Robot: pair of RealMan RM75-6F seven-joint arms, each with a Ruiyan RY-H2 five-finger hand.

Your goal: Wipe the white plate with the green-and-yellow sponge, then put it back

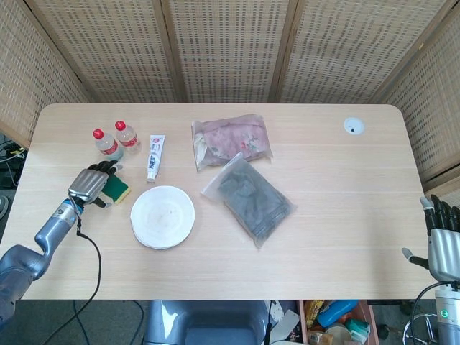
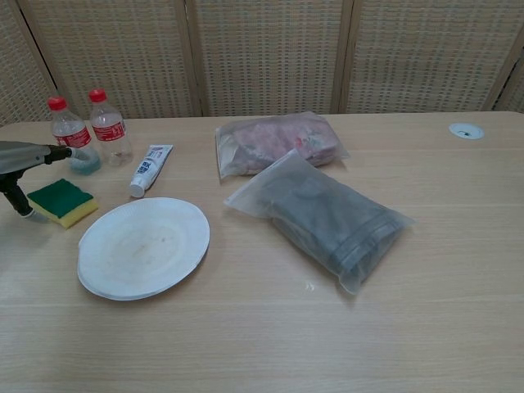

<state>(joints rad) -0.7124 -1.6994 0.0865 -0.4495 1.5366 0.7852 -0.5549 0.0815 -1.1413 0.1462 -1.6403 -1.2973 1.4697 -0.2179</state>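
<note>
Green-and-yellow rectangular sponge (image 2: 62, 202) being rested flat on pale wooden counter (image 1: 338, 215), just left of round white plate (image 1: 163, 216). Left hand (image 1: 88, 187) being kept at sponge's left edge; fingers (image 1: 105, 167) over it, grip open. Right hand (image 1: 443, 244) being held idle, fingers spread, well apart. Release judged done.

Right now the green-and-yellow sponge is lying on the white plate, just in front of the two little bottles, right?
Not quite: the sponge lies on the table beside the white plate, to its left, not on it. It is just in front of the two bottles, as you said. The chest view shows this clearly.
</note>
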